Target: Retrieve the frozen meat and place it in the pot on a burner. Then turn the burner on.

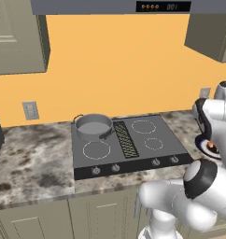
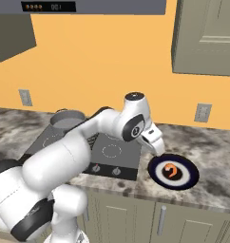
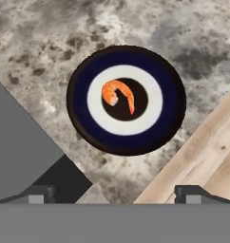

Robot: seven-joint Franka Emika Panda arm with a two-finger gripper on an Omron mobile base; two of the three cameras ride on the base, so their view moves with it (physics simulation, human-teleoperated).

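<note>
Gripper [image 3: 115,192] spread wide, empty, hovering above dark plate [image 3: 83,128] w/ orange shrimp [image 3: 119,94] on marble counter [image 1: 31,158], pot [image 1: 93,127] on back-left burner of cooktop [image 1: 147,156], looks empty, hard to tell

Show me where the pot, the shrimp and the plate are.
pot [image 1: 93,127]: left base view, on its grey inside.
shrimp [image 3: 119,94]: hand view, on its orange body.
plate [image 3: 79,102]: hand view, on its dark outer band.

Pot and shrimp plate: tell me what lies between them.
Right base view: between the pot and the plate lie the cooktop's empty burners, bare counter, and the arm crossing above.
</note>
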